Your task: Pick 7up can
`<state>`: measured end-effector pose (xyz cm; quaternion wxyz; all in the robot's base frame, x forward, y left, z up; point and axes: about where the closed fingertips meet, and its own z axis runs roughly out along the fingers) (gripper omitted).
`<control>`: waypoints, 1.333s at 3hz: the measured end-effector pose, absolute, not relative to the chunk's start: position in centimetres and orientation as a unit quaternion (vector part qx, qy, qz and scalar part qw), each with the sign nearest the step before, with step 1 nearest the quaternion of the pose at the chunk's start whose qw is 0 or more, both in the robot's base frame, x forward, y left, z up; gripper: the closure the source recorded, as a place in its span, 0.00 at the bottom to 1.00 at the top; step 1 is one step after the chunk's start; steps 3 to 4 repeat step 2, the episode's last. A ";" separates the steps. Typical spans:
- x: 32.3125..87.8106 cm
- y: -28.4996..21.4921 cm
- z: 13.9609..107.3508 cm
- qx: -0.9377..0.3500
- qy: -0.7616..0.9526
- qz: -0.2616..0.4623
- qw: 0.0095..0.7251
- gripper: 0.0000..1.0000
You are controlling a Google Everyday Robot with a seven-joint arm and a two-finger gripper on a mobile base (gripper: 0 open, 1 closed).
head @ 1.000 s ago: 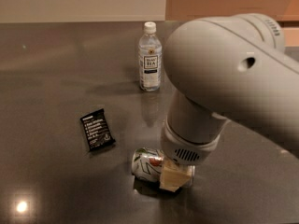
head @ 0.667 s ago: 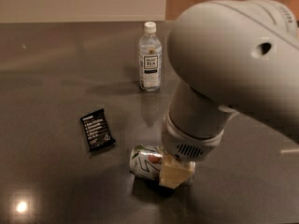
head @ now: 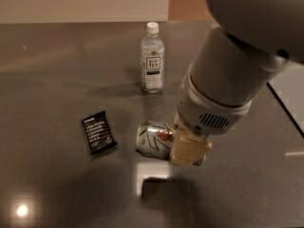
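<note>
The arm (head: 228,80) is reaching down from the upper right, over the part of the dark surface (head: 57,80) that lies beside its right edge. The end effector (head: 189,148) is sitting at the arm's lower end, about midway between the far and near edges. It is clamping the right end of the 7up can (head: 154,139). One cream-coloured finger (head: 191,152) is pressing against the near side of the can, while the opposite finger is hiding behind the can. The 7up can is held above the surface on its side with its length running left to right. Its green and red marking is facing upward, and its left end is projecting clear of the end effector. A dark shadow is showing on the surface toward the near edge, apart from the can body. A clear bottle (head: 152,58) with a white cap is standing upright toward the far edge, well apart from the can. A black packet (head: 98,132) is lying flat to the left of the can, near it but not touching.
</note>
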<state>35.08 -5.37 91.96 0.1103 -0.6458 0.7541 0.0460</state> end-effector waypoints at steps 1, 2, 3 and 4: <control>35.6 -6.3 98.1 -0.657 0.737 0.033 0.158 1.00; 35.3 -5.8 98.9 -0.659 0.733 0.026 0.166 1.00; 35.3 -5.8 98.9 -0.659 0.733 0.026 0.166 1.00; 35.3 -5.8 98.9 -0.659 0.733 0.026 0.166 1.00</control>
